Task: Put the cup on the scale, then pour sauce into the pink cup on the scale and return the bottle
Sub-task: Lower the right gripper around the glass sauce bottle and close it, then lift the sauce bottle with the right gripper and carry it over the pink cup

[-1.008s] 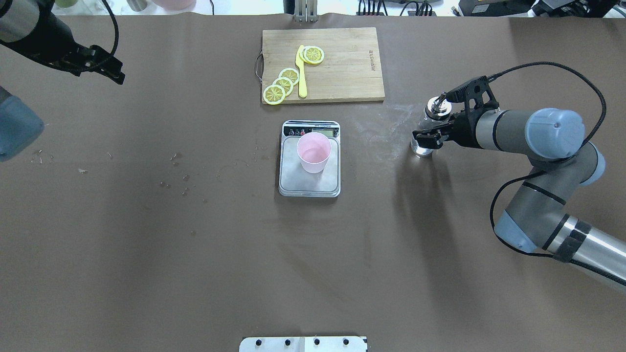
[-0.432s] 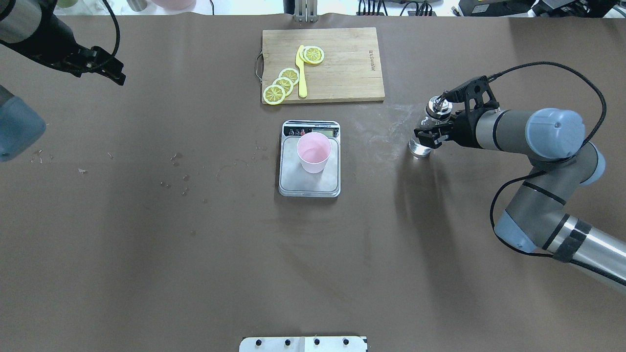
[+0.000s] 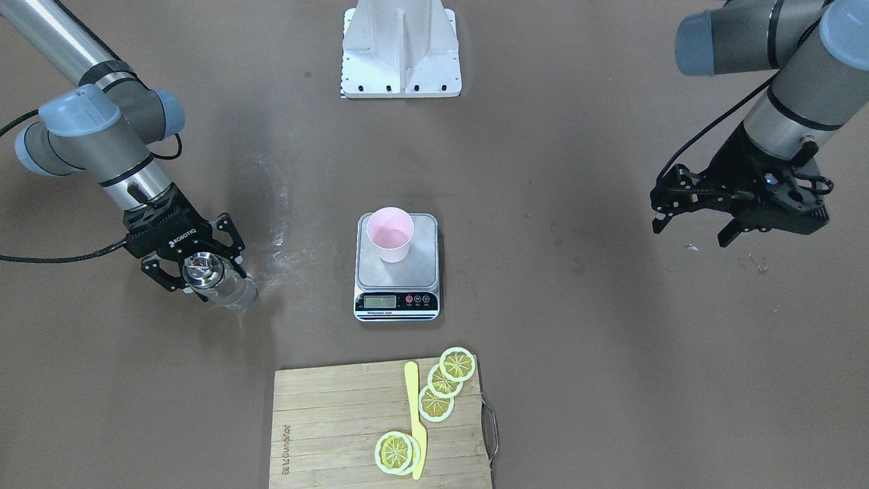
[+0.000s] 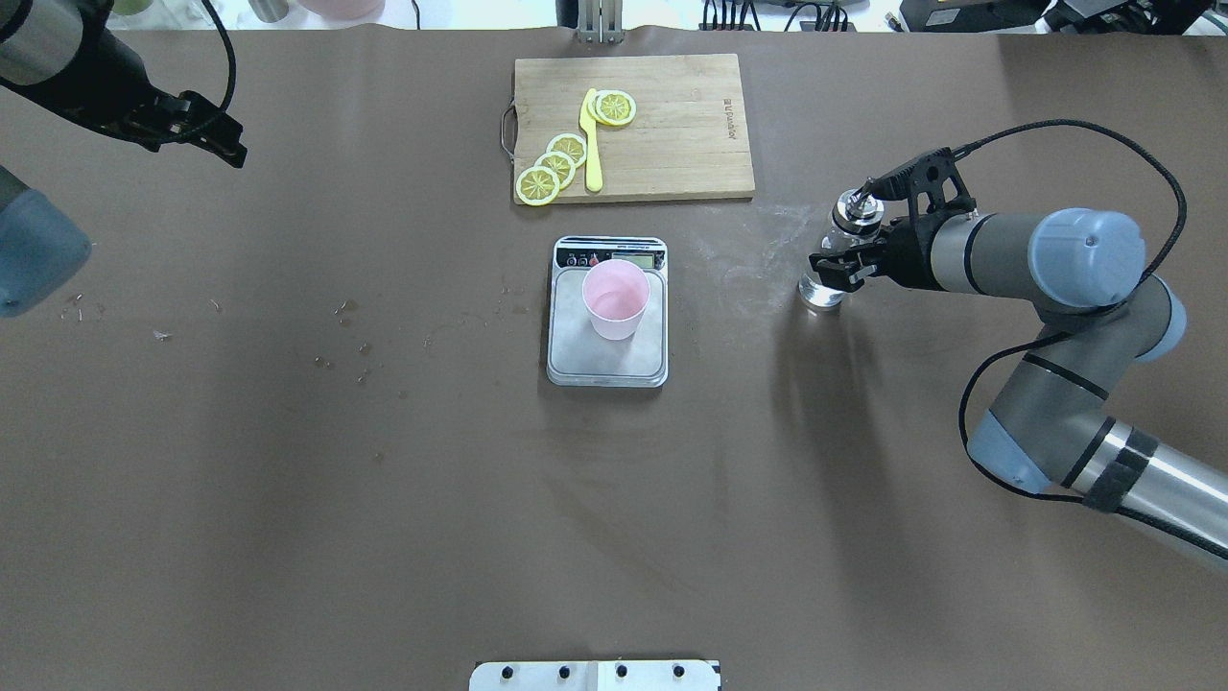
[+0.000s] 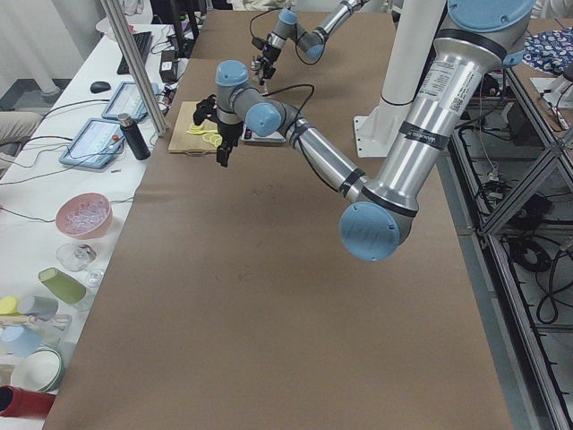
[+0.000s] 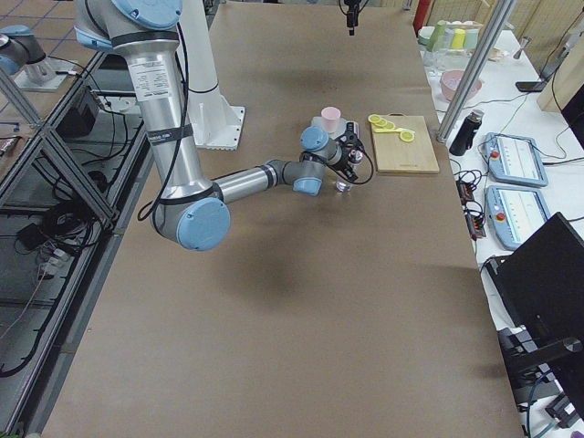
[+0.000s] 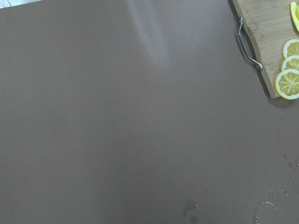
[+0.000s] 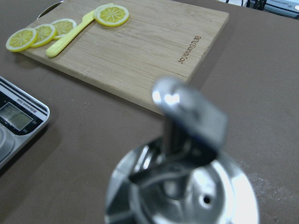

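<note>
The pale pink cup [image 4: 616, 293] stands upright on the steel platform of the scale [image 4: 606, 367], also in the front view [image 3: 390, 231]. The clear glass bottle [image 4: 822, 290] with its silver spout cap stands to the scale's right, upright, its base at or just above the table. My right gripper [image 4: 837, 271] is shut on the bottle's body; it also shows in the front view [image 3: 197, 268]. The cap [image 8: 187, 186] fills the right wrist view. My left gripper [image 4: 213, 136] is open and empty, raised at the far left.
A wooden cutting board [image 4: 672, 125] with lemon slices and a yellow knife [image 4: 592, 144] lies behind the scale. Droplets [image 4: 345, 336] spot the table left of the scale. A white mount plate [image 3: 400, 47] sits at the robot's side.
My right gripper and the bottle in it have shifted slightly left, toward the scale. The left arm has barely moved. Cup and scale are unchanged.
</note>
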{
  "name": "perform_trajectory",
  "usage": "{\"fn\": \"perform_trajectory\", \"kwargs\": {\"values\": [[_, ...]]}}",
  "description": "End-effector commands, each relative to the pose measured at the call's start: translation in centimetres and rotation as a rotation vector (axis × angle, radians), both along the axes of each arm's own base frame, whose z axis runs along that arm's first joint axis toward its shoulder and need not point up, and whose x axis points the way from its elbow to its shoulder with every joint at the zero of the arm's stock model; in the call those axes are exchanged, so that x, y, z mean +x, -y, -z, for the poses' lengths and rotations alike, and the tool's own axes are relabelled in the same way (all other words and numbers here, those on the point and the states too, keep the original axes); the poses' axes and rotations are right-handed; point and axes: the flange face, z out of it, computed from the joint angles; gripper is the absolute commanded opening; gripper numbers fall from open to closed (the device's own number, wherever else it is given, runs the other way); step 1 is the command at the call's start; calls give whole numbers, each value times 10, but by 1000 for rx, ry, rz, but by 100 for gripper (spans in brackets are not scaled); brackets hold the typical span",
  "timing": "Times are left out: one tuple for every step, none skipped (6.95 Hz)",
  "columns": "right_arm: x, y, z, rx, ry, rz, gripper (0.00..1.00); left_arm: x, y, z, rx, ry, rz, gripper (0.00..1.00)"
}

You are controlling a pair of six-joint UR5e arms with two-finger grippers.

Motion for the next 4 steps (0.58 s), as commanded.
{"fn": "perform_trajectory", "kwargs": {"values": [[19, 8, 40, -62, -81, 2, 0, 0, 0, 0, 0, 0, 0, 97], [27, 6, 77, -73, -133, 3, 0, 0, 0, -1, -2, 0, -1, 97], [31, -1, 101, -89, -177, -6, 0, 1, 2, 2, 1, -2, -1, 97], [24, -9, 116, -91, -224, -14, 0, 1, 2, 1, -2, -1, 0, 97]]}}
